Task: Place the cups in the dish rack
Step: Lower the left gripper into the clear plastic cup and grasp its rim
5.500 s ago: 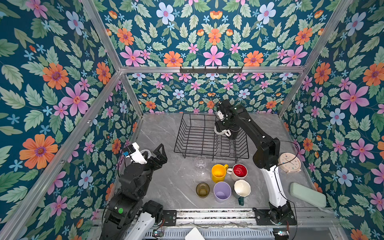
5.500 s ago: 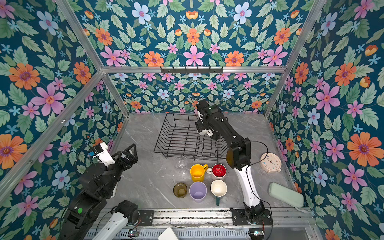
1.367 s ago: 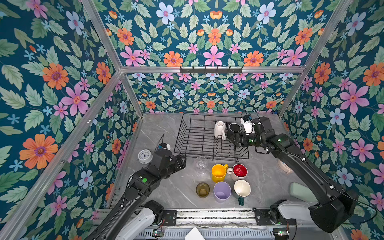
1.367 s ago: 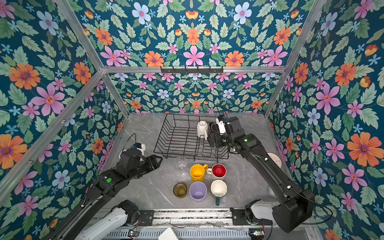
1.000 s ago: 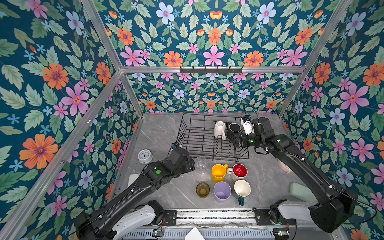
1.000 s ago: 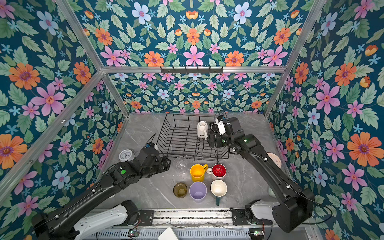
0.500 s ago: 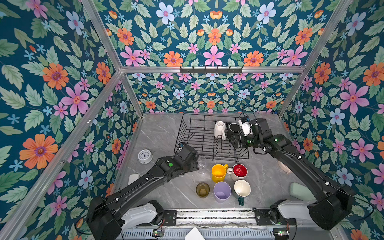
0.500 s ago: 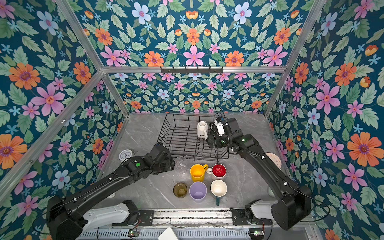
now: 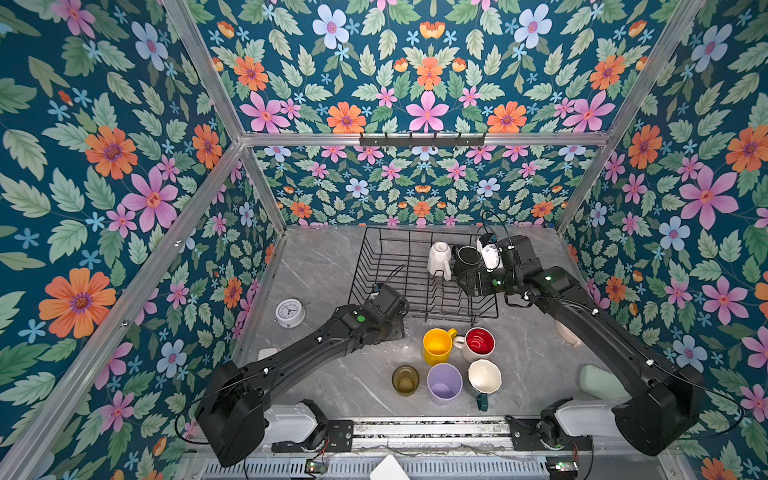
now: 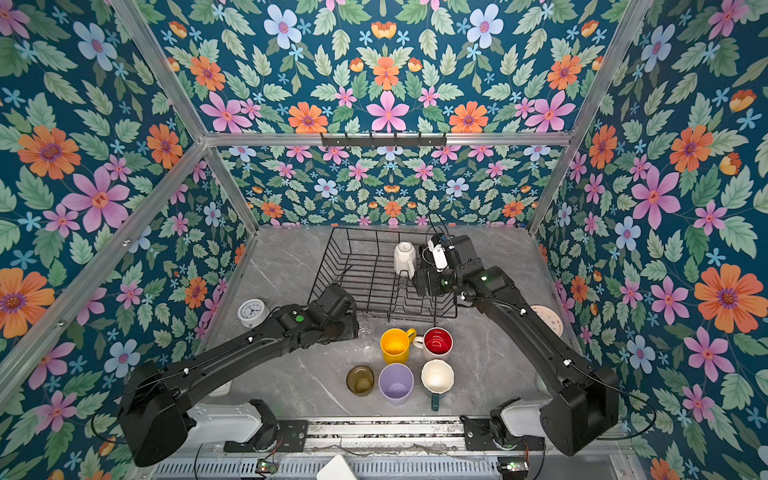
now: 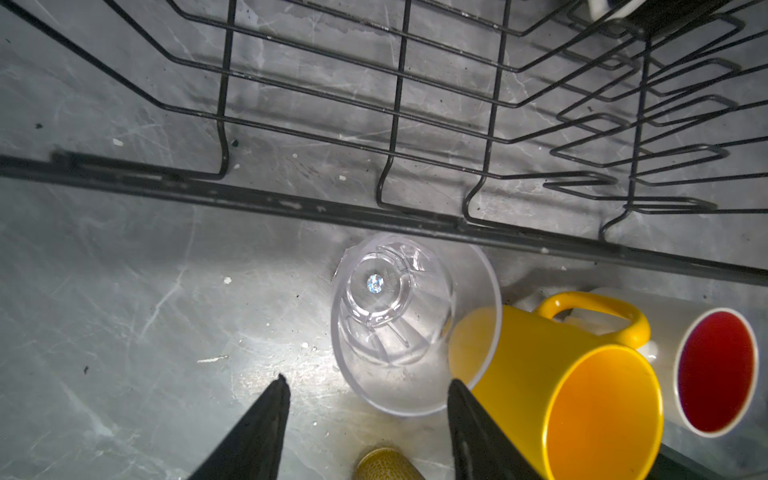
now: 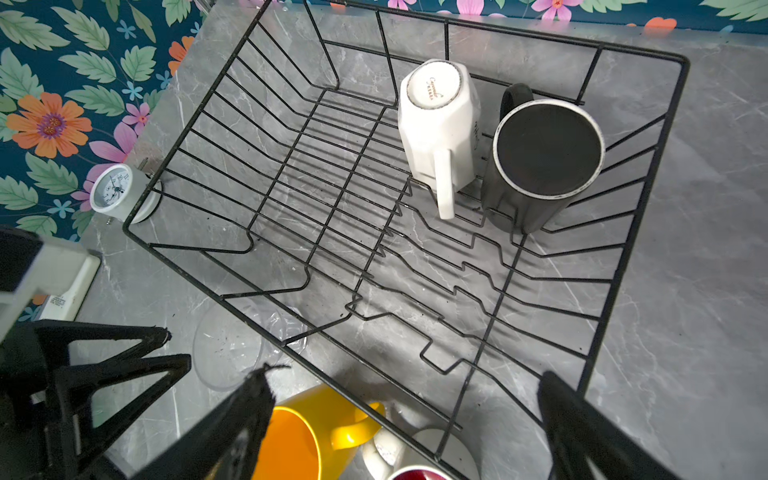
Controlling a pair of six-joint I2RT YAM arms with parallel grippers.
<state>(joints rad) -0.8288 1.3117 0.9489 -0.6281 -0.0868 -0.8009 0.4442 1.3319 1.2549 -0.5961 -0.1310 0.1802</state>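
Picking up the clear glass [image 11: 411, 328] looks like the step in hand. The glass stands upright on the grey table [image 9: 324, 266], just outside the front edge of the dish rack [image 9: 399, 282] and right beside the yellow mug [image 11: 573, 386]. The red-inside mug [image 11: 715, 370] is just past that one.

The left gripper [image 11: 368, 378] is partly open and holds nothing. In the left wrist view, the near edge of the glass sits between its 2 fingers. I cannot tell if they touch it.

I think the next move needs care. One finger has to fit between the glass and the yellow mug without bumping the mug. Then the fingers must close softly, because the glass is smooth and could slip.

The left arm lies low and stretched out across the table, with its wrist by the front left corner of the rack.

The right arm bends up and over the right side of the rack. The right gripper [image 12: 405, 371] hangs above the rack, open very wide and empty.

2 cups are in the rack: the white mug [image 12: 436, 124], upside down, and the black mug [image 12: 544, 153] beside it. 6 wait on the table, among them the olive glass [image 9: 405, 379], the lilac tumbler [image 9: 444, 382] and the teal mug [image 9: 484, 376].
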